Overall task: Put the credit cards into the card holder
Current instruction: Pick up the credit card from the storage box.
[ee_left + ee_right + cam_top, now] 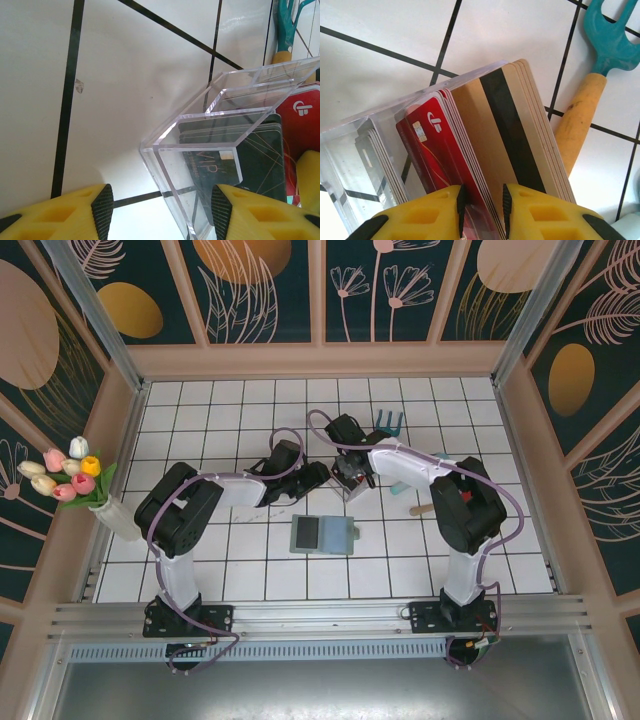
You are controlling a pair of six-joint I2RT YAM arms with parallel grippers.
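Observation:
The grey-green card holder [322, 536] lies open and flat on the tiles, in front of both grippers. Behind it a clear plastic tray [150, 145] holds the credit cards on edge: red ones [430, 135], tan ones with a black stripe [490, 130] and a black VIP card [260, 160]. My right gripper [482, 205] reaches into the tray [350, 145], its jaws narrowed on the red stack. My left gripper [160, 205] is open, straddling the tray's near corner without touching it. In the top view the left gripper [318, 476] and right gripper [348, 478] meet at the tray.
A teal garden fork with a wooden handle [607, 40] lies just right of the tray, also at the back of the floor [388, 421]. A vase of tulips [70, 475] stands at the left wall. Wooden walls enclose the tiled floor.

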